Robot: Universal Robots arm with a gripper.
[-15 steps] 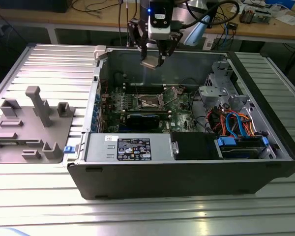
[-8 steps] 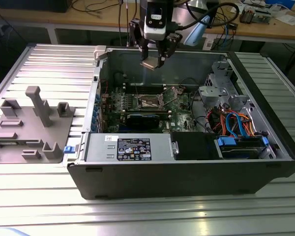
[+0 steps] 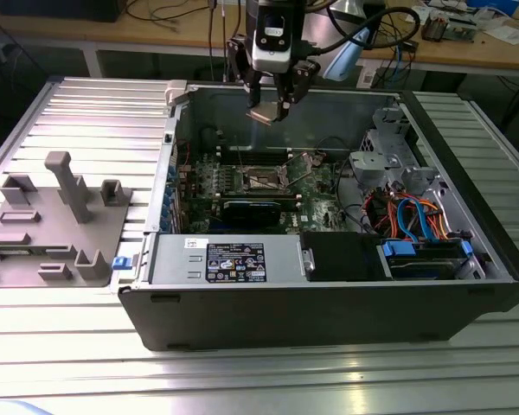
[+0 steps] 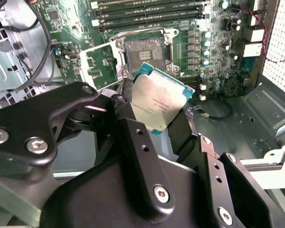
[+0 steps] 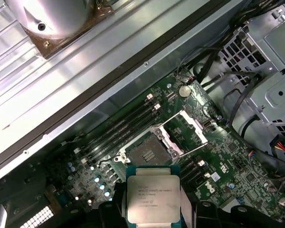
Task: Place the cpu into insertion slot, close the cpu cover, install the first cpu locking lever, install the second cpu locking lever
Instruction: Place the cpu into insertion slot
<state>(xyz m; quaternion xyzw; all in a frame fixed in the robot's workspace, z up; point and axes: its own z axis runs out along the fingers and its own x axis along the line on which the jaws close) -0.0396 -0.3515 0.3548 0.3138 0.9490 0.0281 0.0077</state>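
Gripping the cpu (image 4: 156, 102) by two opposite edges, the hand (image 3: 268, 109) hangs over the open computer case (image 3: 329, 303), closed on the chip, which looks tilted between the fingers. In the exterior view the insertion slot (image 3: 265, 179) lies at six o'clock from the hand, well apart from it. The slot is bare, and in the first wrist view the cpu cover (image 5: 194, 126) stands open beside it.

The risk, as I judge it: the chip sits turned and tilted against the socket's square, so a corner could strike the rim or the contacts. The raised cover could also catch an edge.

Count: one cpu, one insertion slot, one cpu cover, one hand. The locking levers I cannot count with certainty.
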